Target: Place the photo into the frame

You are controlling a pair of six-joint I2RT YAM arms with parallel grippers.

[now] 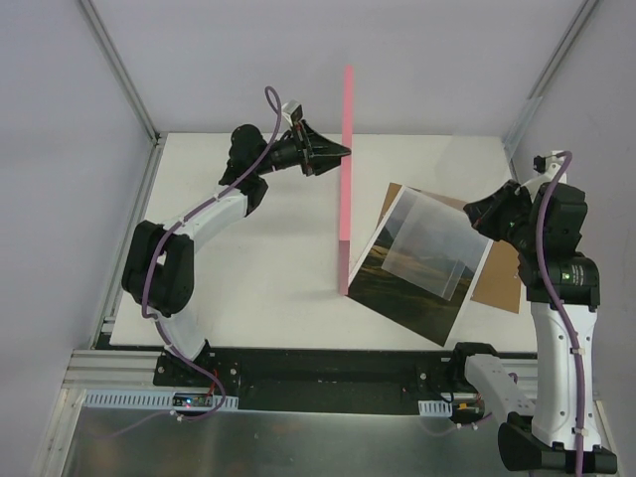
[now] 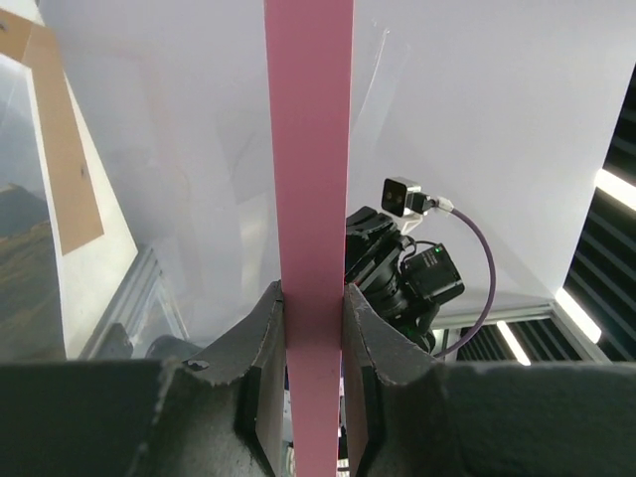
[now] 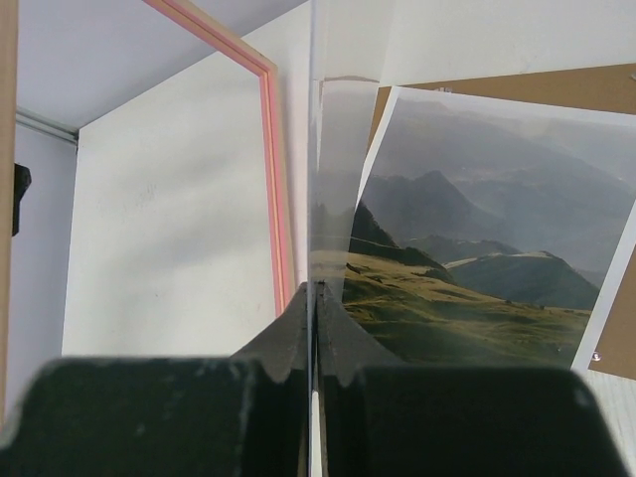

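Photo (image 1: 407, 293) on brown board (image 1: 502, 283), beside upright frame (image 1: 346, 179) in left pincer (image 1: 341, 151).

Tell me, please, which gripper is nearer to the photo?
Right. The right gripper holds a clear sheet over the photo; the left gripper clamps the upright frame, farther off.

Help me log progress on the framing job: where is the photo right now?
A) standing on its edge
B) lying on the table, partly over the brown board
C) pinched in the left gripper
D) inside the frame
B: the photo lies face up over the brown board, while the left gripper holds the frame upright, apart from it.
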